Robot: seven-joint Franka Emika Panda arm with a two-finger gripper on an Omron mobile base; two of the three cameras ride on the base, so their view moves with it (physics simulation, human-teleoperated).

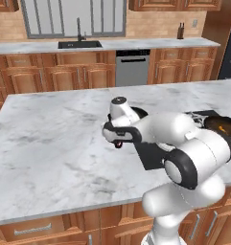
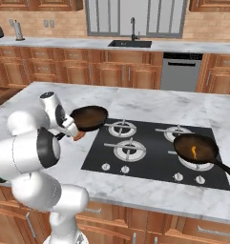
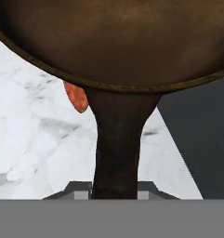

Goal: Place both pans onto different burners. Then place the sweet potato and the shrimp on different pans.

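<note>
My gripper (image 3: 115, 193) is shut on the long black handle (image 3: 117, 148) of one pan (image 3: 113, 42), whose dark brown bowl sits just ahead of the hand. That pan (image 2: 89, 117) hangs above the marble beside the cooktop's left edge. The sweet potato (image 2: 79, 136) lies on the counter under it, and its reddish tip (image 3: 76, 96) peeks out beside the handle. The other pan (image 2: 195, 147) rests on the front right burner with the shrimp (image 2: 193, 152) inside. Two left burners (image 2: 130, 149) and the back right burner (image 2: 176, 132) are bare. In the left base view my gripper (image 1: 118, 139) hides behind the arm's forearm.
The black glass cooktop (image 2: 150, 164) is set in a marble island (image 1: 50, 139), with small white knobs (image 2: 116, 167) along its front. The second pan's handle (image 2: 226, 169) sticks out toward the front right. A sink (image 2: 130, 44) and dishwasher (image 2: 182, 71) line the far wall.
</note>
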